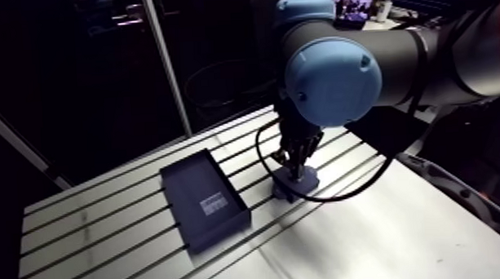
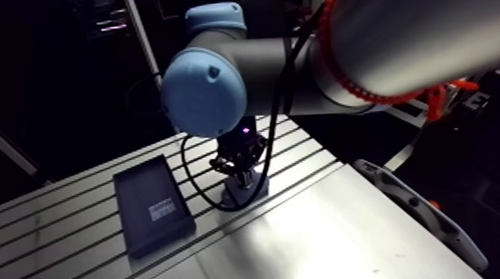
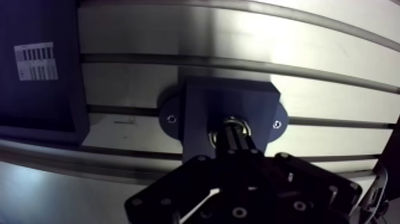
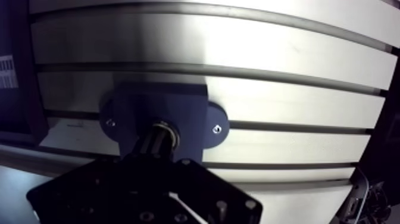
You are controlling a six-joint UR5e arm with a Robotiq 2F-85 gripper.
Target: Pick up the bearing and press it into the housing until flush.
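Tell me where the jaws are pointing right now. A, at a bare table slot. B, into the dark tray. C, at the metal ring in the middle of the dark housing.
C: in the wrist view the jaws meet at the bearing, the metal ring in the bore of the housing; the tray lies off to one side.

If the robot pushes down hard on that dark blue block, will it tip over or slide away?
Probably neither. The housing sits low and flat on the table, with an ear on each side, so it should resist tipping. A screw shows in each ear, so it is likely bolted down and won't slide.
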